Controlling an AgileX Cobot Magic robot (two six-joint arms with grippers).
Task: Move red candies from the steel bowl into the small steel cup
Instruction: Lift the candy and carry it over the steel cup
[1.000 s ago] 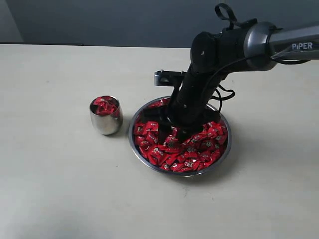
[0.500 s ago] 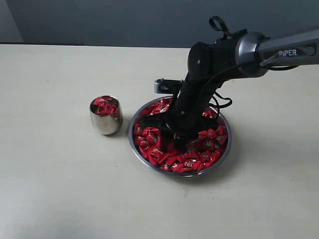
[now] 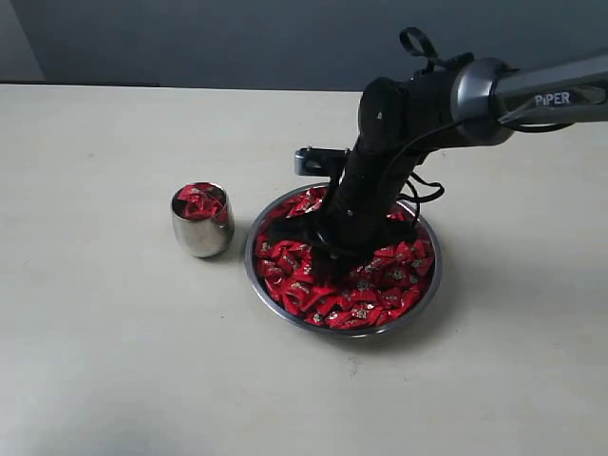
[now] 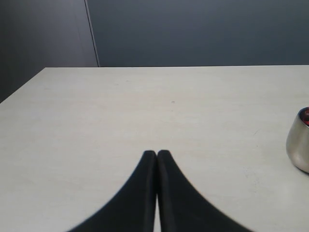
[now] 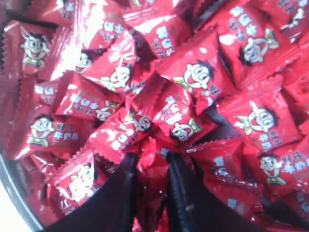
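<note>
The steel bowl (image 3: pixel 344 332) sits mid-table, heaped with red candies (image 3: pixel 385 280). My right gripper (image 3: pixel 328 261) is pushed down into the pile on the bowl's left half. In the right wrist view its gripper (image 5: pixel 150 157) has the two dark fingers closed in on one red candy (image 5: pixel 153 186), which fills the narrow gap between them; more red candies (image 5: pixel 193 77) lie all around. The small steel cup (image 3: pixel 201 228) stands left of the bowl with a few red candies (image 3: pixel 198 201) in it. My left gripper (image 4: pixel 156 153) is shut and empty above bare table, with the cup (image 4: pixel 299 140) off to one side.
The bowl's rim (image 5: pixel 14 193) shows beside the right gripper's fingers. The pale table (image 3: pixel 114 361) stretches around bowl and cup, and a dark wall (image 3: pixel 237 38) runs along the far edge. The right arm (image 3: pixel 446 95) reaches in from the right.
My right gripper has sunk a little deeper into the candies and its fingers have drawn together around one candy. The cup and bowl have stayed put.
</note>
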